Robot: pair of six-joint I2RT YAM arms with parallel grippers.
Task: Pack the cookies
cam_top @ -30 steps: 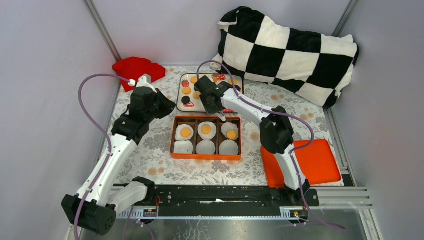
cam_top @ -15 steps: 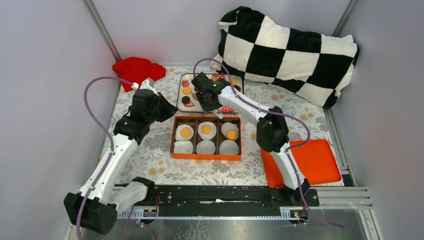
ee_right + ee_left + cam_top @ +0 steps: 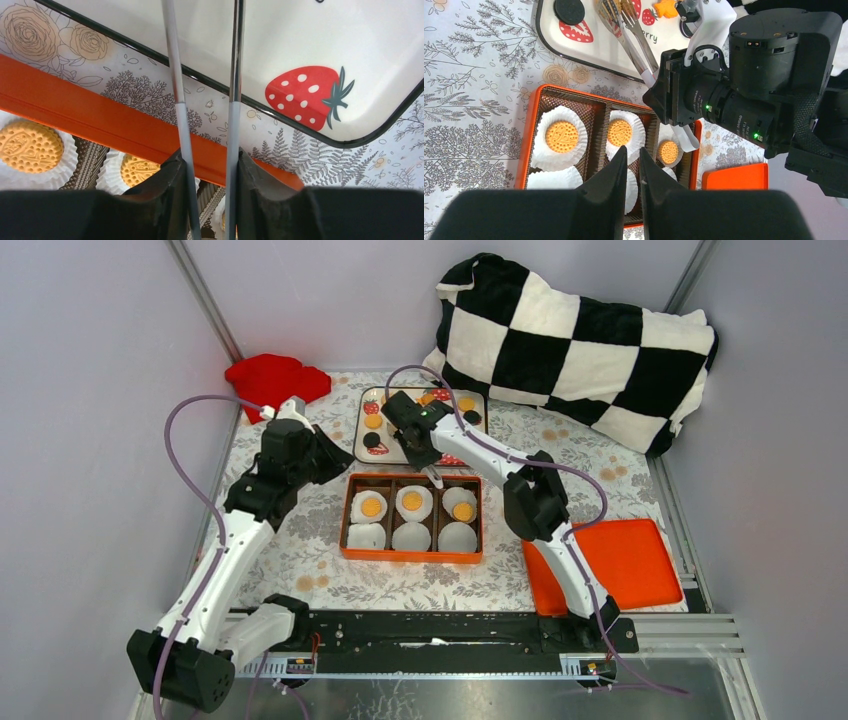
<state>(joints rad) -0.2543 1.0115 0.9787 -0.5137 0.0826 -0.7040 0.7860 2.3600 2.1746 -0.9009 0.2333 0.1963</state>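
Observation:
An orange box (image 3: 411,551) holds white paper cups; the three back cups each hold an orange-yellow cookie (image 3: 371,506) (image 3: 561,136) (image 3: 27,145). More cookies lie on the strawberry-print tray (image 3: 400,454) behind it: orange ones (image 3: 373,421), black ones (image 3: 569,10) and a fish-shaped one (image 3: 667,8). My right gripper (image 3: 412,436) (image 3: 207,165) is shut on metal tongs (image 3: 232,75) (image 3: 634,40), whose tips hang over the tray with nothing in them. My left gripper (image 3: 328,453) (image 3: 633,160) is shut and empty, hovering left of the box.
A red cloth (image 3: 275,378) lies at the back left. A black-and-white checkered pillow (image 3: 575,340) fills the back right. An orange lid (image 3: 620,565) lies at the front right. The table wears a floral cloth (image 3: 300,550).
My right gripper has barely moved the tongs, whose tips are still over the tray. The left arm has shifted only slightly.

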